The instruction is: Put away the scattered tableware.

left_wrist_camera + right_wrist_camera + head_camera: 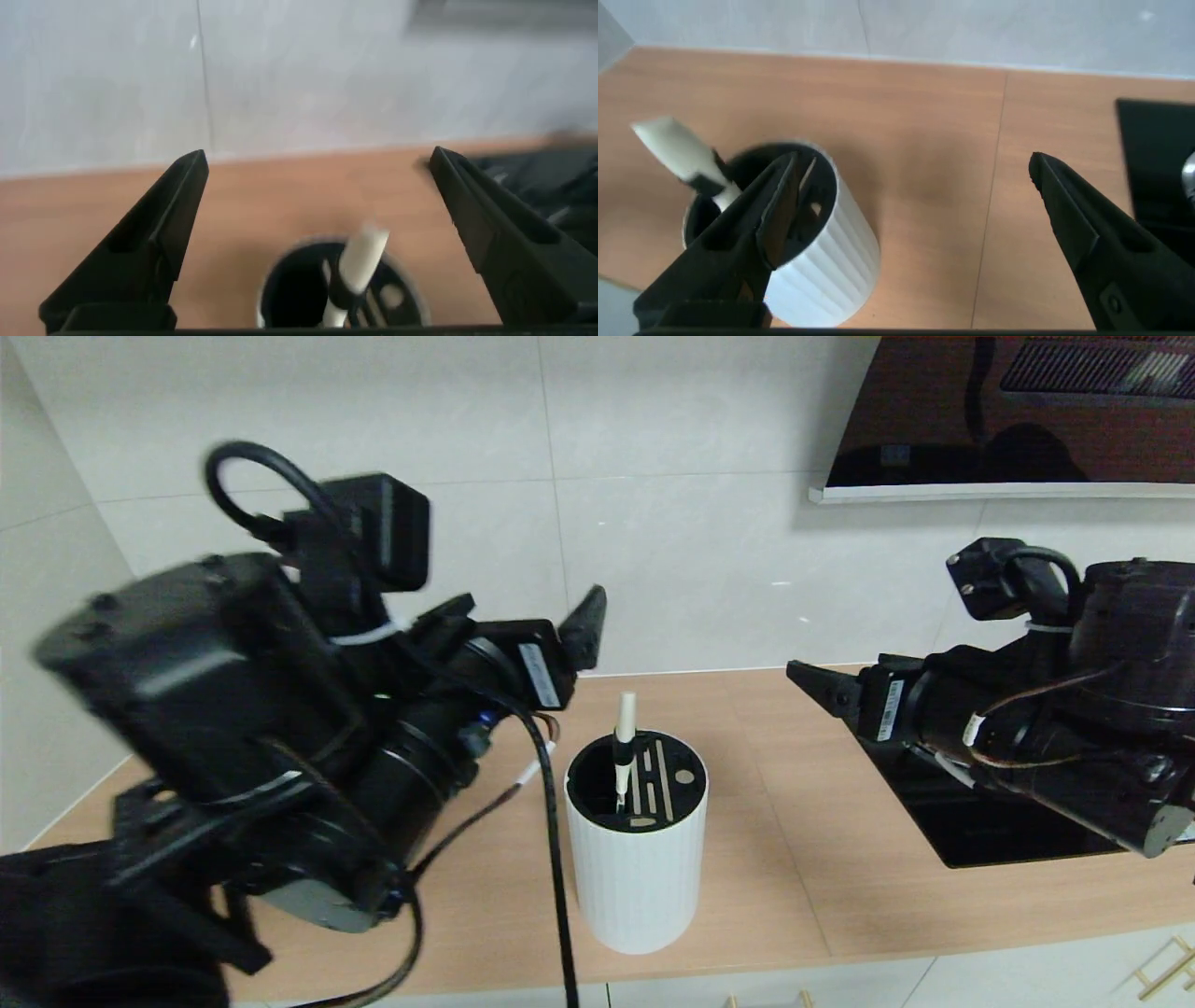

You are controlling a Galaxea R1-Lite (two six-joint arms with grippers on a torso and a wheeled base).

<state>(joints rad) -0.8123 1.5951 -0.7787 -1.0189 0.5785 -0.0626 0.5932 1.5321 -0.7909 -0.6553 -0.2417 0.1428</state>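
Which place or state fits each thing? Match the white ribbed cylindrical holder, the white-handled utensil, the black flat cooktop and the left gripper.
1 white ribbed cylindrical holder
2 white-handled utensil
3 black flat cooktop
4 left gripper

A open, holding nothing
B flat on the wooden counter, at the robot's right
C upright in the holder
D standing on the counter

Pairs: 1-D, 2-C, 3-B, 4-A.

The left hand (318, 161) and the right hand (915, 166) hover raised, pointing inward, each spread wide.
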